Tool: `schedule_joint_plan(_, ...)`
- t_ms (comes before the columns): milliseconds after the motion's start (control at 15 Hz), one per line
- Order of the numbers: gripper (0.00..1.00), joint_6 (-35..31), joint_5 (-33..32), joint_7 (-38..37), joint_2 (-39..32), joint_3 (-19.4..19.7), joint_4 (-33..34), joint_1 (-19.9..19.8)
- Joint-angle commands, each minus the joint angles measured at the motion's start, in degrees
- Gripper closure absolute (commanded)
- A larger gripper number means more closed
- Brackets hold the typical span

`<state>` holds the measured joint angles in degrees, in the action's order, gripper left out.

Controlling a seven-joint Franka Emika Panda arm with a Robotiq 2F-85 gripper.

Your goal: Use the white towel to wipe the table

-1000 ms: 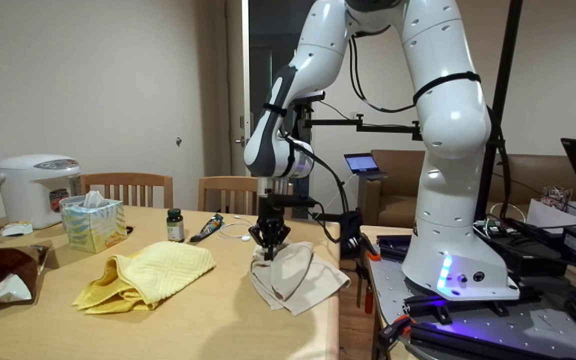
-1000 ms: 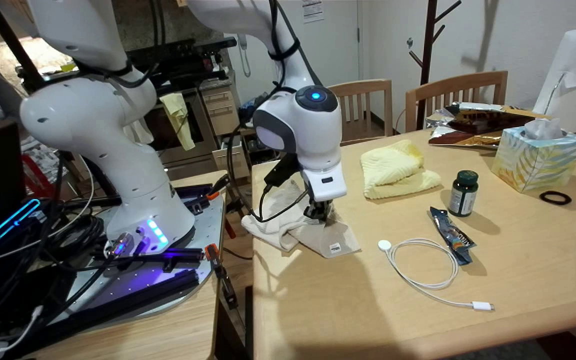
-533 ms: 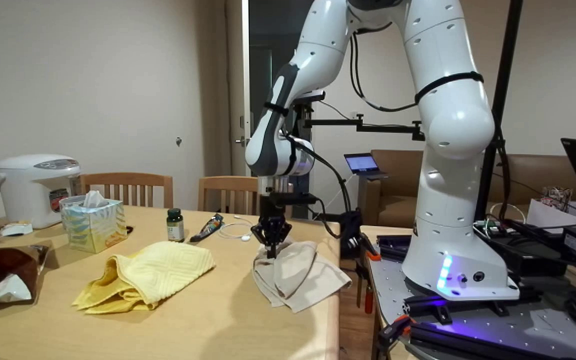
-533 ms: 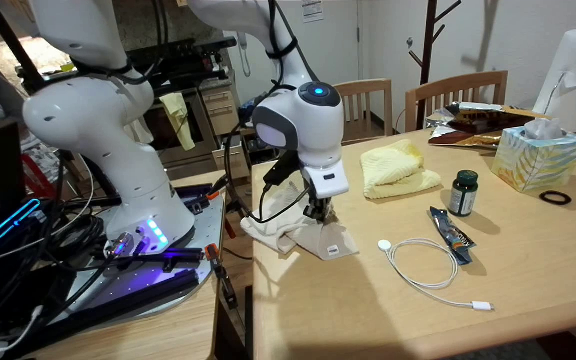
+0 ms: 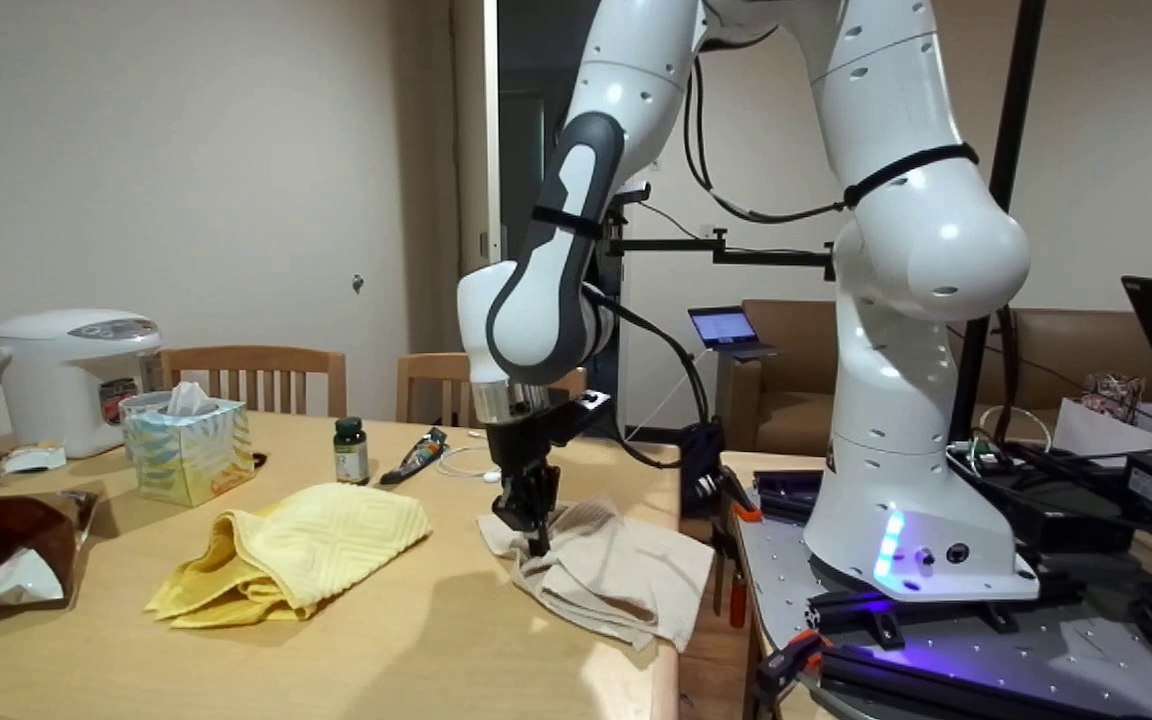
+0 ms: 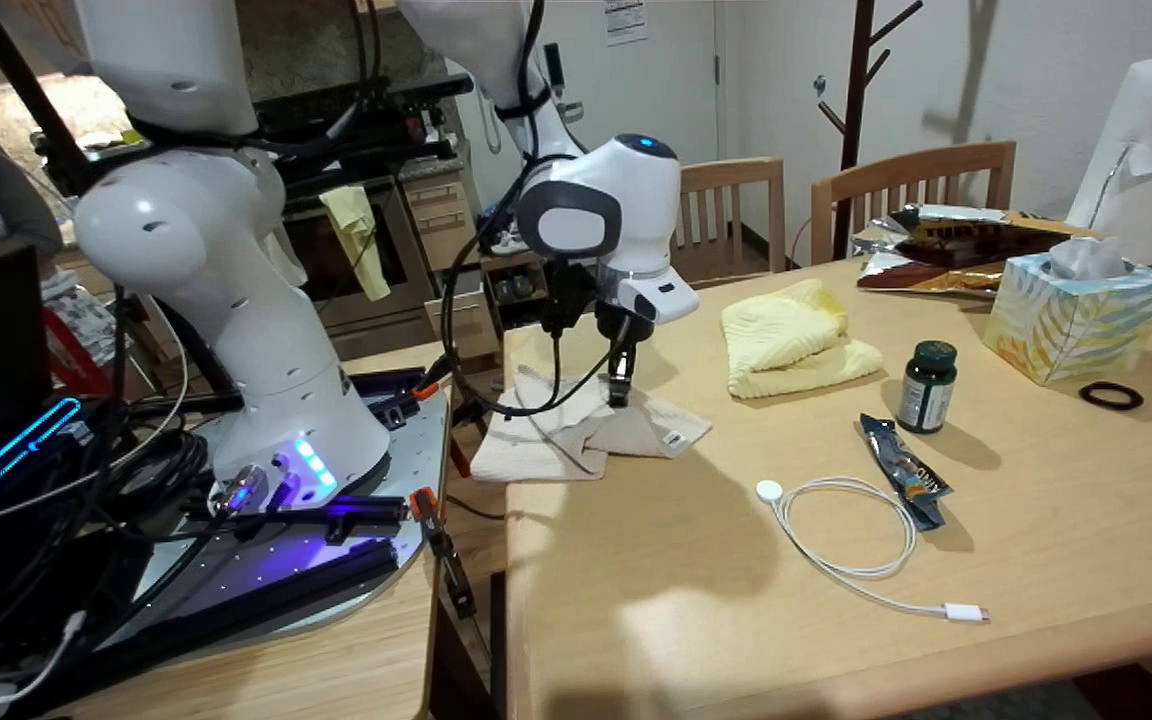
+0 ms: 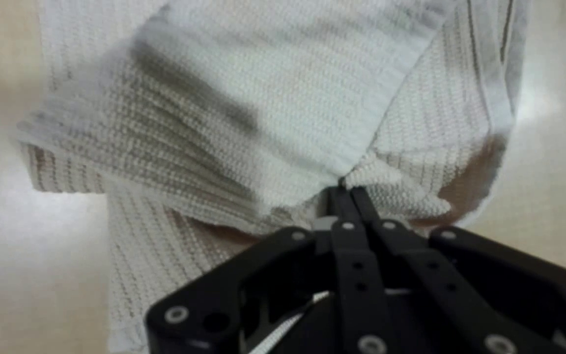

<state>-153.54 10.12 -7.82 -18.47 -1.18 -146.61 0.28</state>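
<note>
The white towel (image 5: 626, 575), off-white and ribbed, lies crumpled and folded on the wooden table (image 5: 336, 670), by the edge facing the robot base. It also shows in an exterior view (image 6: 546, 445), where one side reaches over that edge. In the wrist view, the towel (image 7: 288, 108) fills most of the picture. My gripper (image 7: 349, 189) is shut on a pinched fold of it, with the fingertips partly hidden in the cloth. In both exterior views the gripper (image 5: 538, 548) (image 6: 619, 400) points down at the table, tilted, with its tips low in the towel.
A folded yellow towel (image 5: 306, 545) lies near the white one. A pill bottle (image 6: 928, 388), a bar wrapper (image 6: 904, 470), a coiled white cable (image 6: 846, 530), a black ring (image 6: 1111, 395), a tissue box (image 6: 1078, 310) and foil bags (image 6: 966, 250) are farther along the table.
The gripper has moved across the table along the robot-side edge and tilted, with the wrist turned. The towel has shifted and turned with it, spreading farther over the edge.
</note>
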Motion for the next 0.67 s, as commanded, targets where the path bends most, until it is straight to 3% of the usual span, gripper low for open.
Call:
schedule_joint_plan(0, 0.99, 1.03, -6.3, -2.21, -0.28, 0.74, 0.58, 4.61)
schedule_joint_plan(333, 0.99, -1.11, -9.09, -1.5, -0.35, -0.6, -0.13, 8.06)
schedule_joint_plan(600, 0.99, -1.09, -8.77, -1.84, -1.31, -0.81, 0.26, 8.53)
